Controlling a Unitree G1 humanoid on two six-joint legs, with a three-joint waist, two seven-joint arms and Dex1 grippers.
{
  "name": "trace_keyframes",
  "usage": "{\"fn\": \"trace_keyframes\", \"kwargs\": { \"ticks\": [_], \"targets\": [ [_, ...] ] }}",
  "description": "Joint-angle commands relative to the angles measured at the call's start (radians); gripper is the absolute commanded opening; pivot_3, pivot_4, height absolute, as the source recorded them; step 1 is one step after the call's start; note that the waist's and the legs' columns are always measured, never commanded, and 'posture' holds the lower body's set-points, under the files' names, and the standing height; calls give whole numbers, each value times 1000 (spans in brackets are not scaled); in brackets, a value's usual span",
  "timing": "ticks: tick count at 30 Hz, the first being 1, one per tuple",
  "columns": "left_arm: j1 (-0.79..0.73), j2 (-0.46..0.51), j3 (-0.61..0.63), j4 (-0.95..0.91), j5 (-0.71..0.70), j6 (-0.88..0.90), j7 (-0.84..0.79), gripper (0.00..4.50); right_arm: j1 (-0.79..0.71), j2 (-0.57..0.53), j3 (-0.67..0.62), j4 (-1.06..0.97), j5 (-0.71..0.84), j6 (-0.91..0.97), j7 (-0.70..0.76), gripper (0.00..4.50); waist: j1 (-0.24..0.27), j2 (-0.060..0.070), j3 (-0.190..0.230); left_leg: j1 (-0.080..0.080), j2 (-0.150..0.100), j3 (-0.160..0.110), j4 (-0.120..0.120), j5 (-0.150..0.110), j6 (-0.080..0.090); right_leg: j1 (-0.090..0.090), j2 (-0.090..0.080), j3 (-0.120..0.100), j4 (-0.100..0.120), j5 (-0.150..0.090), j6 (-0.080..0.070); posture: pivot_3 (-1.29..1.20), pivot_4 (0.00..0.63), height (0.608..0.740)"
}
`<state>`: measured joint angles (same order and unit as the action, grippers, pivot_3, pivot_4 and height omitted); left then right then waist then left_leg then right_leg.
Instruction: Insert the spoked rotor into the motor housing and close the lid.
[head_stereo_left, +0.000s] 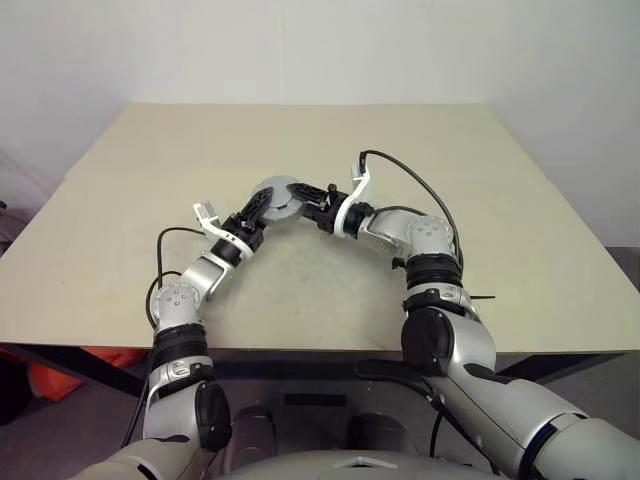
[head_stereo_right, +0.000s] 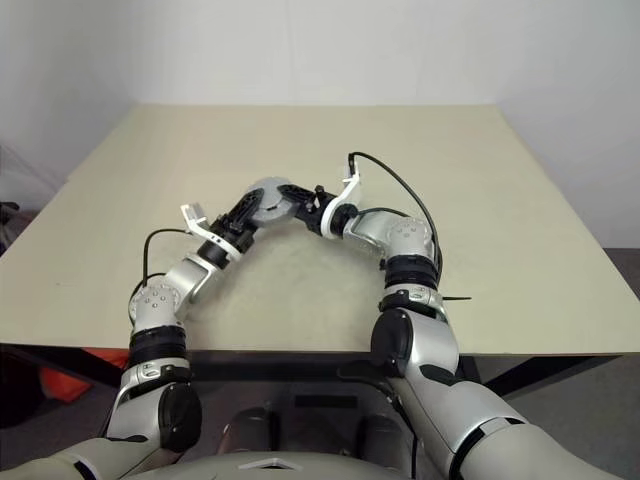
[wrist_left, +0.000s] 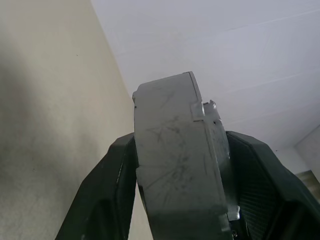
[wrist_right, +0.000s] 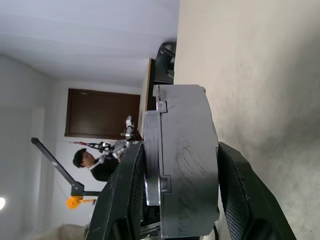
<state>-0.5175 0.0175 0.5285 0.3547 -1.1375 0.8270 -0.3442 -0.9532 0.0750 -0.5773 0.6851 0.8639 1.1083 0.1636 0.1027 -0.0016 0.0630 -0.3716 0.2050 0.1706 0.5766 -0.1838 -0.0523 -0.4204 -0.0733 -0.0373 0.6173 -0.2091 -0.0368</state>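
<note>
Left eye view is showing both arms meeting above the middle of the beige table (head_stereo_left: 480, 200), where the left gripper (head_stereo_left: 262, 208) and the right gripper (head_stereo_left: 312, 197) are each clamping the same round grey assembly from opposite sides. The assembly is the motor housing (head_stereo_left: 277, 197) with the lid (wrist_left: 212, 125) seated against it; it is being held roughly flat, clear of the tabletop. In the wrist views the black fingers (wrist_left: 117, 170) are bearing on the two flat faces, with the seam between housing and lid running between them. The spoked rotor is presumably enclosed, which cannot be confirmed. The unit is appearing rigid, metallic and probably heavy for its size; the scuffed, smooth faces are likely slippery, so gripping across the flat faces is advisable rather than on the notched edge. No brand, label or legible writing is showing on any surface.
</note>
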Motion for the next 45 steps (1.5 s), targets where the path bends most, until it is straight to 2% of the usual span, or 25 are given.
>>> {"fn": "trace_keyframes", "kwargs": {
  "ticks": [1, 4, 5, 10, 18, 26, 29, 33, 40, 45],
  "targets": [
    [-23, 16, -3, 2, 17, -31, 6, 2390, -25, -3, 20, -71, 10, -63, 28, 3361, 0, 0, 0, 0, 0, 0, 0, 0, 0, 0, 0, 0, 0, 0, 0, 0, 0, 740],
    [-27, 24, 3, 17, 37, -64, 8, 2390, -18, -8, 60, -65, -56, -157, 1, 4413, 0, 0, 0, 0, 0, 0, 1, 0, 0, 0, 0, 0, 1, 0, 0, 0, 0, 740],
    [-30, 29, 10, 27, 42, -78, 11, 2390, -15, -7, 70, -64, -69, -180, 1, 4461, -1, 0, 0, 0, 0, 0, 1, 0, 0, 0, 0, 0, 1, 0, 0, 0, 0, 740],
    [-33, 53, 54, 51, 76, -175, 40, 2390, -4, -8, 85, -38, -110, -268, -23, 4461, -5, 0, 0, 1, 0, 0, 1, 1, -1, 0, 0, 0, 2, 0, 0, 0, 0, 740],
    [-28, 133, 185, 117, 119, -371, 159, 2390, 6, -6, 92, -37, -111, -280, -28, 4461, -5, -1, 1, 1, 0, -1, 1, 0, -1, 0, 0, 0, 2, 0, 0, 0, 0, 740],
    [-52, 142, 195, 165, 158, -425, 208, 2390, -3, 0, 103, -13, -112, -283, -19, 4461, 5, -6, 2, 1, 0, -3, 4, 1, -1, 3, 0, -1, 3, 0, 1, 0, 0, 740],
    [-50, 150, 187, 162, 189, -448, 210, 3110, -8, -3, 107, -3, -111, -281, -16, 4500, 4, -6, 2, 2, 0, -4, 4, 1, -1, 3, 0, -1, 4, 0, 0, 0, 0, 740],
    [-61, 181, 202, 172, 216, -495, 234, 4468, -10, -7, 109, 16, -111, -277, -13, 4500, 0, -7, 2, 3, 0, -4, 4, 1, -2, 3, 0, 0, 5, 0, 0, 0, 0, 740],
    [-95, 303, 212, 220, 271, -563, 232, 4468, -23, -14, 120, 62, -121, -278, -2, 4500, -6, -7, 2, 4, 0, -5, 4, 2, -4, 3, 1, -1, 6, 1, 0, 0, 0, 740],
    [-79, 326, 106, 187, 379, -571, 190, 4468, -22, -33, 167, 56, -170, -306, 34, 4500, 2, -7, 2, 3, 0, -6, 4, 2, -4, 4, 0, -1, 6, 1, 0, 0, 0, 740]
  ]
}}
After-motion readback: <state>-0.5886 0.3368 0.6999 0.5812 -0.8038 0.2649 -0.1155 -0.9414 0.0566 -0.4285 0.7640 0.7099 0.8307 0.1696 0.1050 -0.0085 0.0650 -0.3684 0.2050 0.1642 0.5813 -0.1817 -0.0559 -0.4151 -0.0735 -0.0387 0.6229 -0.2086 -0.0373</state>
